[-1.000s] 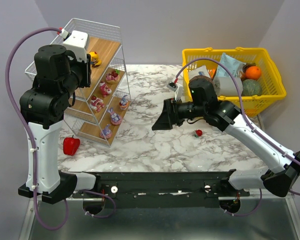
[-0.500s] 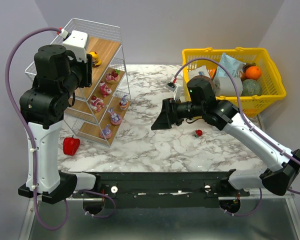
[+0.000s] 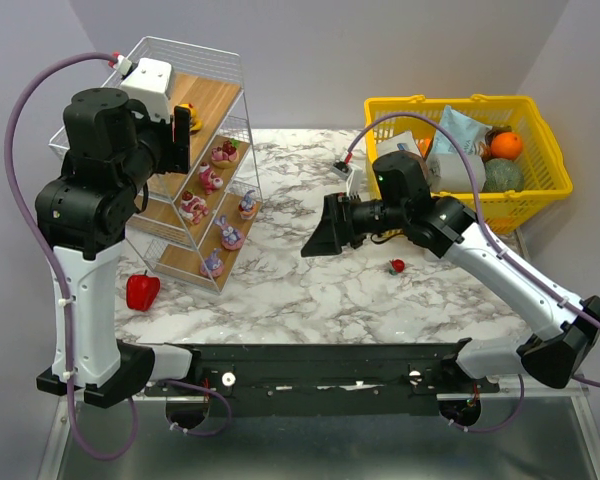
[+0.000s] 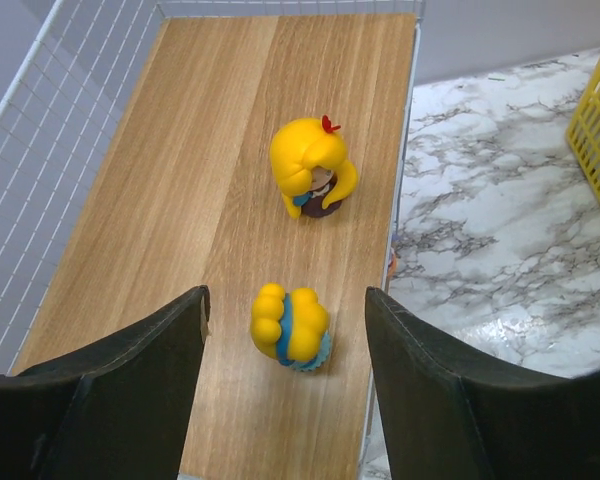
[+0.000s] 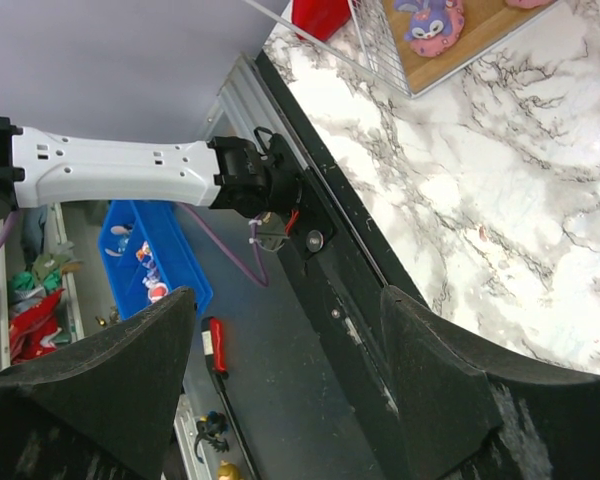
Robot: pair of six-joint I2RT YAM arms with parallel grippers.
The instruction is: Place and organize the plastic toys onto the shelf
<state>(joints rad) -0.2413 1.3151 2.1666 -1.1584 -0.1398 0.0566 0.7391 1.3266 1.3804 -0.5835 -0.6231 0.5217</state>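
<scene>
The shelf [image 3: 217, 100] stands at the back left. My left gripper [image 3: 183, 137] hovers open over its top board [image 4: 180, 180]. A yellow toy with a blue band [image 4: 290, 327] lies on that board between the fingers, touching neither. A second yellow toy with a red bow [image 4: 312, 168] stands farther along the board. Several purple and pink toys [image 3: 230, 235] sit on the two lower tiers. A small red toy [image 3: 396, 265] lies on the marble table. My right gripper [image 3: 315, 243] hangs open and empty above the table's middle, left of the red toy.
A red bell pepper [image 3: 142, 290] lies on the table in front of the shelf. A yellow basket [image 3: 450, 101] with groceries stands at the back right. The right wrist view looks past the table's near edge to the floor.
My left gripper's jaws have spread wider, and the yellow toy now lies free on the top board. The right arm has drifted slightly to the left.
</scene>
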